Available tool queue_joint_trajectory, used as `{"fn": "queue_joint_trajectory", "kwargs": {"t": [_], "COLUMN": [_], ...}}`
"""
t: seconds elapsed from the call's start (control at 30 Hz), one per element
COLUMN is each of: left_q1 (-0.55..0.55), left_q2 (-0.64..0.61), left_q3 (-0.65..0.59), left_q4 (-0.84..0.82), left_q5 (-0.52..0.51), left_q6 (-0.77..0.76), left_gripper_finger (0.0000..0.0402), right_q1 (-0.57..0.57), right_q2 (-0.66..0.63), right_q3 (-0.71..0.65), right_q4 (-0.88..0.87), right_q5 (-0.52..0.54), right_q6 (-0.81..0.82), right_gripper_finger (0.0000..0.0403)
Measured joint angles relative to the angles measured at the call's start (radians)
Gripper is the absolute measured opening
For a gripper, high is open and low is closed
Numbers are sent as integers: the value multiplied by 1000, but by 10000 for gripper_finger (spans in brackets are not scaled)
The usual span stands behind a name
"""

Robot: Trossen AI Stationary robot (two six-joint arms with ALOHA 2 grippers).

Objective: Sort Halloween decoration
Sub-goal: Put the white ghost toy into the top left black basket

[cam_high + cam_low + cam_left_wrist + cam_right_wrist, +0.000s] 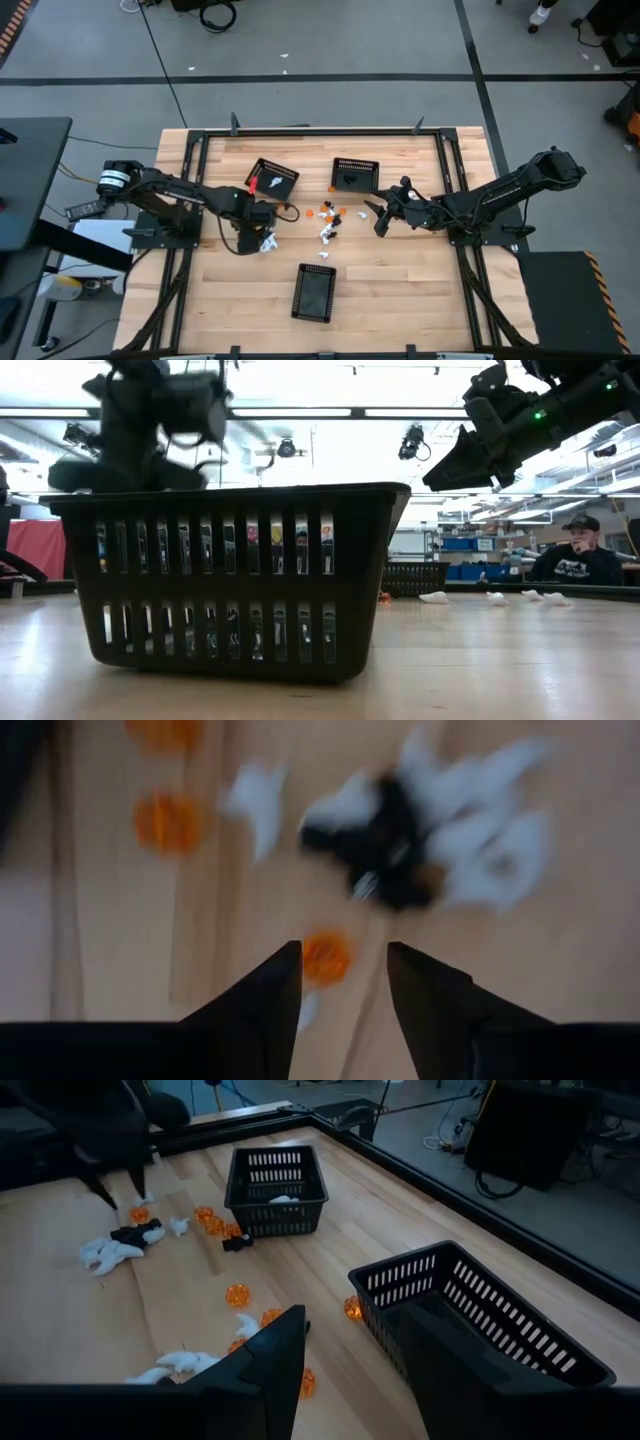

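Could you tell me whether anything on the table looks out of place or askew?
Yes. The left rear basket sits rotated against the table's edges, unlike the other rear basket, which sits squarer. Most of the trinkets lie scattered loose on the wood between the arms rather than in any basket.

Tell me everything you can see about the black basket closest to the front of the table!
The front basket is a black rectangular mesh basket that looks like plastic, with slotted walls and a thicker rim. It stands upright on the wooden table, apart from the two other baskets and the pile of trinkets. From above it looks empty. Nothing touches it but the table; neither pincer is near it.
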Motion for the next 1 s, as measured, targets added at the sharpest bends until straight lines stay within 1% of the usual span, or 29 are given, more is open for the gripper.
{"fn": "queue_joint_trajectory", "kwargs": {"t": [0.13,0.27,0.5,0.7,0.83,1.0], "left_q1": [-60,-106,-148,-162,-162,-161], "left_q2": [6,60,204,232,231,258], "left_q3": [67,102,139,154,154,153], "left_q4": [52,134,115,129,139,160], "left_q5": [3,3,-2,-58,-100,-105], "left_q6": [41,43,36,67,130,242], "left_gripper_finger": [151,151,151,151,151,151], "right_q1": [0,0,0,0,0,0], "right_q2": [0,0,0,0,0,0], "right_q3": [0,0,0,0,0,0], "right_q4": [0,0,0,0,2,6], "right_q5": [0,0,-11,-18,-18,-18], "right_q6": [-3,-3,-1,4,4,4], "right_gripper_finger": [169,169,169,169,169,169]}}
